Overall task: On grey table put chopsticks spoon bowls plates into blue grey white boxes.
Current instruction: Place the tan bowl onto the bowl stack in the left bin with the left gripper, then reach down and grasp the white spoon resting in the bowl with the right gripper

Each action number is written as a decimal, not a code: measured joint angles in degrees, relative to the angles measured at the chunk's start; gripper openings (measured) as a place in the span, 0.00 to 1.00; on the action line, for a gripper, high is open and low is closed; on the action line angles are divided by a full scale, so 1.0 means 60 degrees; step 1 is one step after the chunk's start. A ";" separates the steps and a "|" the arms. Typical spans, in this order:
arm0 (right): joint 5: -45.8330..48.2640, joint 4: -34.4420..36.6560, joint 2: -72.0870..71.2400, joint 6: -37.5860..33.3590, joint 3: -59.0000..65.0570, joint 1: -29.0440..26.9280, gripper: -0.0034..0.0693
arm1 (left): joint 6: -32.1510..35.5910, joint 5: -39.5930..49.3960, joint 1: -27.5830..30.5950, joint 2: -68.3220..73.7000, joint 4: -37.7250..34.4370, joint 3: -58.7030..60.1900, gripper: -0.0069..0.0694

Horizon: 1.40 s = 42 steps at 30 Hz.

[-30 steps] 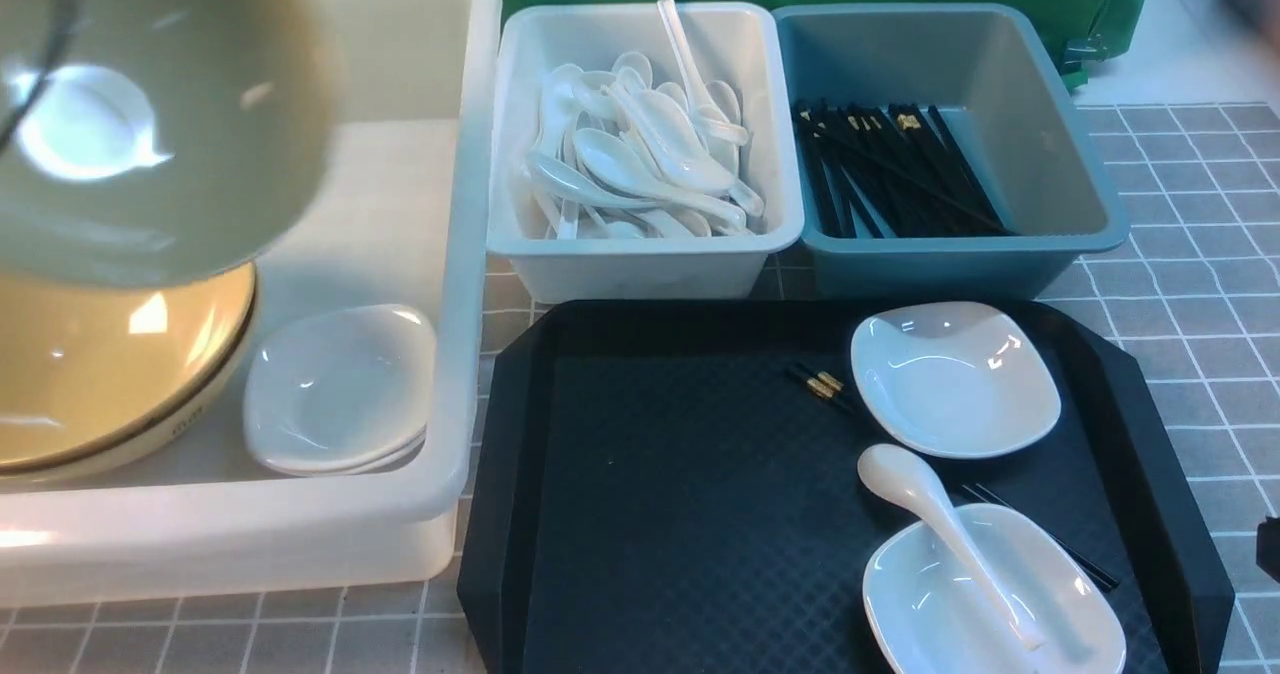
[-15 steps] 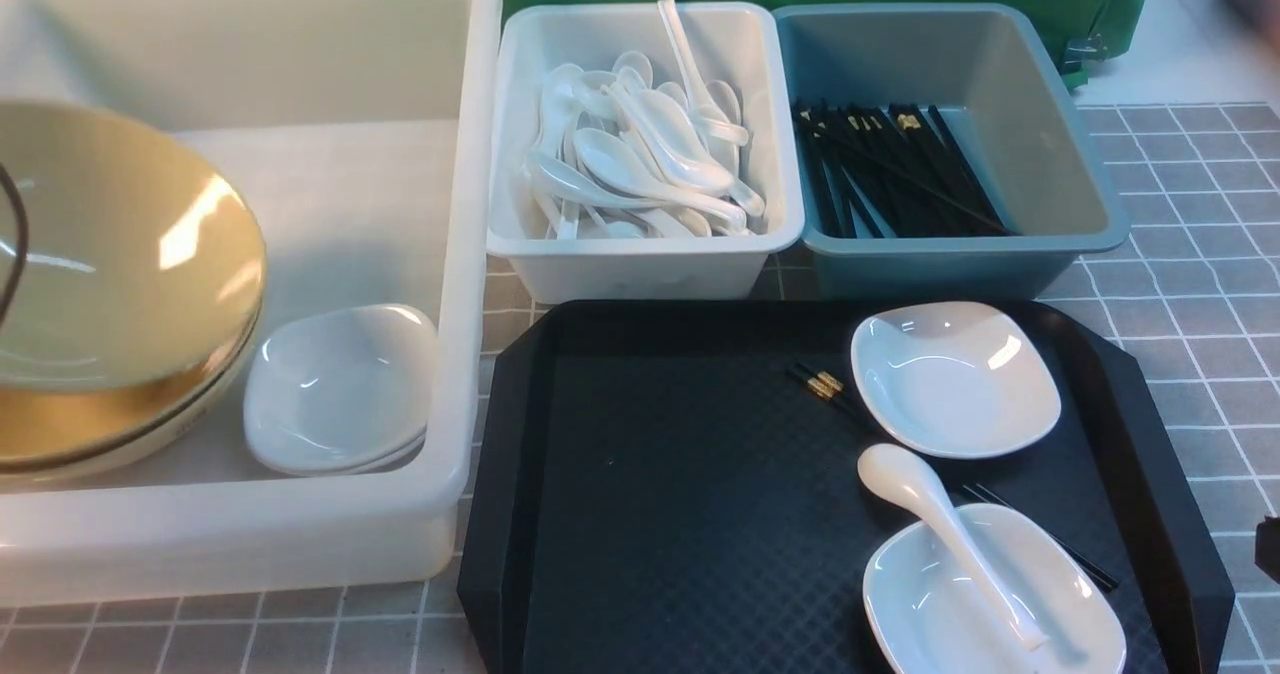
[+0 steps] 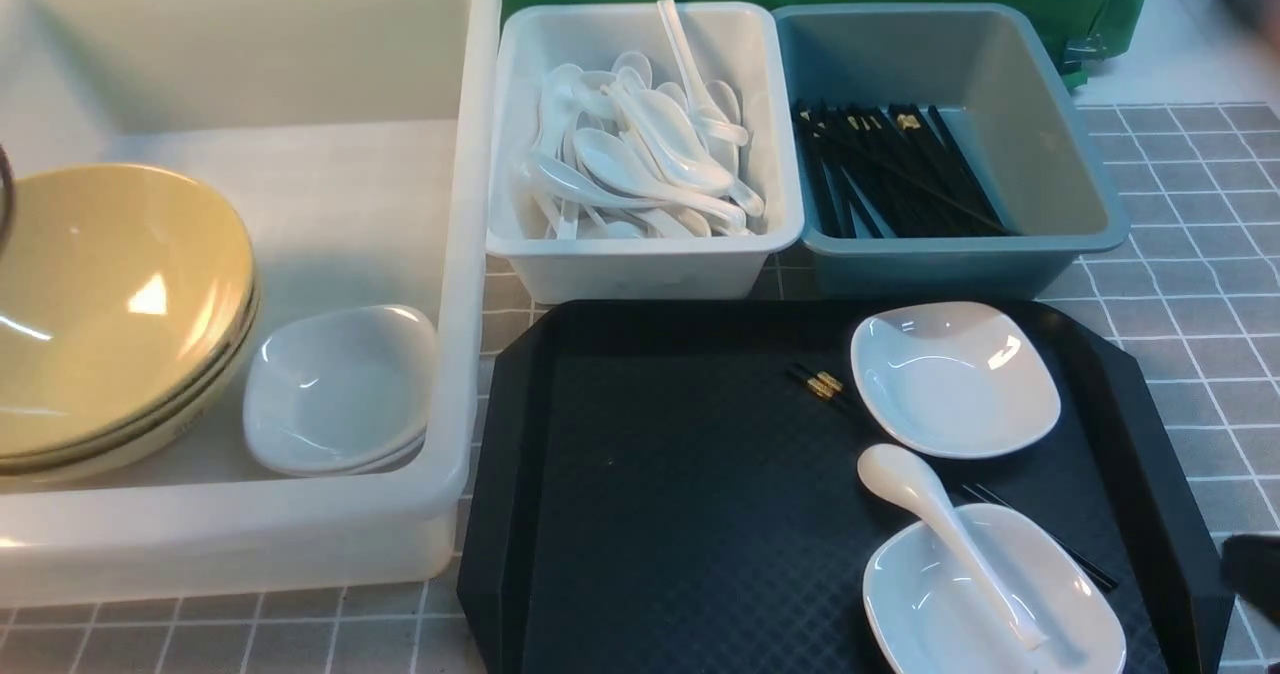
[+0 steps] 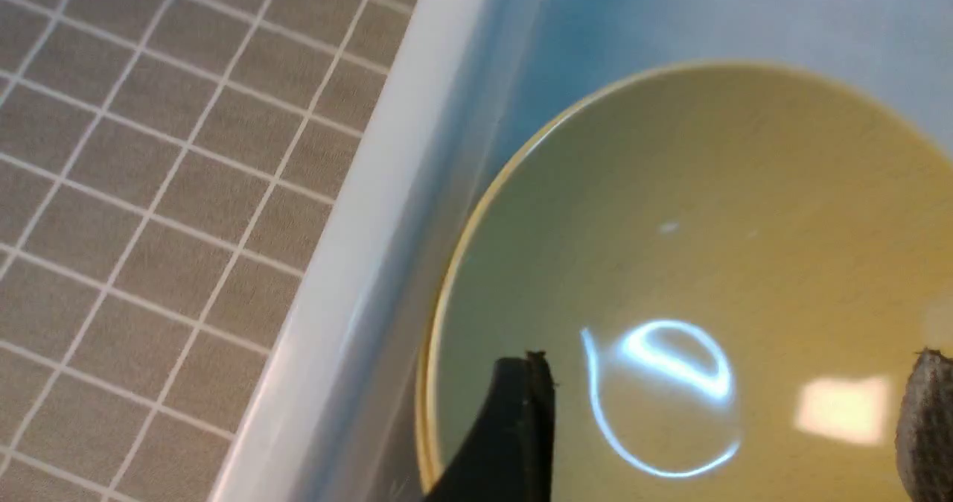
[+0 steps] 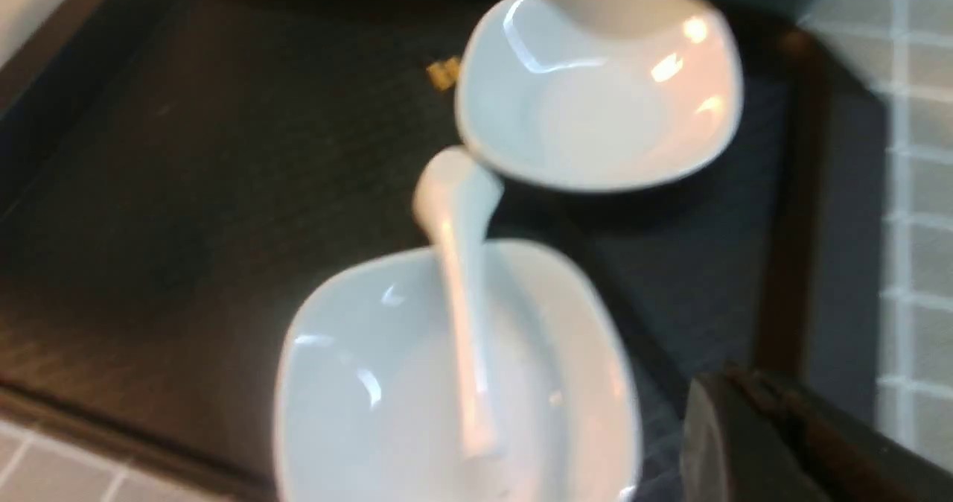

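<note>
Bowl (image 3: 110,294) dropped level onto the other bowls (image 3: 150,441) in the white tub (image 3: 300,514); half a second ago it sat tilted higher.
Glossy yellow-beige inside, dark rim line, close to a tub wall, plates (image 3: 340,389) just beside. Bare tub floor behind. Left end effector (image 4: 731,357) above, fingers wide apart; right end effector (image 3: 1250,564), far right of tub, jaws together, holding nothing.

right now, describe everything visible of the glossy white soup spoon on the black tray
The glossy white, ceramic-looking soup spoon lies slanted across the nearer small white rounded-square dish on the black textured tray. Its handle rests inside the dish; its oval scoop end sticks out over the dish's far rim, above the tray. Nothing is gripping it.
</note>
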 joint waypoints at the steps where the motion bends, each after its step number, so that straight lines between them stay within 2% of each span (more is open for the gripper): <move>1: 0.0195 0.0000 0.0242 0.0020 -0.0079 0.0122 0.17 | -0.0066 0.0263 -0.0030 -0.0437 -0.0323 -0.0162 0.86; 5: 0.0859 0.0000 0.1279 0.0031 -0.0627 0.0492 0.27 | 0.0329 0.0695 -0.0436 -0.1520 -0.1509 -0.0417 0.77; 7: 0.1224 0.0000 0.2397 -0.0129 -0.1312 0.0824 0.41 | 0.1390 0.1099 -0.1278 -0.2317 -0.2506 -0.0450 0.61; 8: 0.1246 0.0000 0.2482 -0.0167 -0.1423 0.0851 0.41 | 0.1481 0.1099 -0.1347 -0.2371 -0.2563 -0.0450 0.60; 11: 0.1272 0.0000 0.3901 -0.0397 -0.2251 0.1338 0.55 | 0.2542 0.1790 -0.2401 -0.3162 -0.3141 -0.0423 0.33; 13: 0.1178 0.0000 0.4901 -0.0548 -0.2678 0.1786 0.60 | 0.2816 0.2291 -0.3094 -0.3721 -0.3291 -0.0168 0.17; 14: 0.1036 -0.0044 0.5357 -0.0612 -0.2897 0.1992 0.61 | 0.2840 0.2456 -0.3307 -0.3988 -0.3248 0.0032 0.13; 16: 0.0877 -0.0139 0.5814 -0.0652 -0.3068 0.2181 0.62 | 0.2853 0.2605 -0.3471 -0.4266 -0.3170 0.0266 0.11; 21: 0.0136 -0.1060 0.7791 -0.0709 -0.3749 0.2539 0.61 | 0.2763 0.2832 -0.3659 -0.5763 -0.2098 0.1802 0.08; 23: -0.0078 -0.1501 0.8588 -0.0426 -0.3997 0.2547 0.58 | 0.2282 0.2582 -0.3679 -0.6741 -0.1330 0.2708 0.08; 25: -0.0067 -0.1531 0.8820 -0.0340 -0.4049 0.2547 0.55 | 0.2105 0.2442 -0.3679 -0.7087 -0.1129 0.3075 0.08; 28: 0.0057 -0.1342 0.9300 -0.0307 -0.4107 0.2558 0.45 | 0.1796 0.2023 -0.3683 -0.7967 -0.0728 0.4217 0.08; 29: 0.0251 -0.1261 0.9430 -0.0307 -0.4115 0.2558 0.37 | 0.1775 0.1783 -0.3692 -0.8415 -0.0490 0.4797 0.08; 32: 0.0596 -0.1242 0.9408 -0.0318 -0.4196 0.2558 0.27 | 0.1785 0.1470 -0.3692 -0.8795 -0.0178 0.5432 0.08; 36: 0.1516 -0.1233 0.8837 -0.0588 -0.4816 0.2558 0.28 | 0.1792 0.0535 -0.3721 -0.9261 0.0264 0.6399 0.08; 38: 0.1838 -0.1461 0.8239 -0.0650 -0.5591 0.2558 0.28 | 0.1805 -0.0382 -0.3868 -0.9560 0.0305 0.7057 0.08; 40: 0.1505 -0.1887 0.8019 -0.0697 -0.6234 0.2558 0.28 | 0.1814 -0.1126 -0.4021 -0.9828 0.0296 0.7602 0.08; 42: 0.0404 -0.2307 0.8086 -0.0717 -0.6799 0.2558 0.28 | 0.1824 -0.1627 -0.4141 -1.0072 0.0285 0.8042 0.08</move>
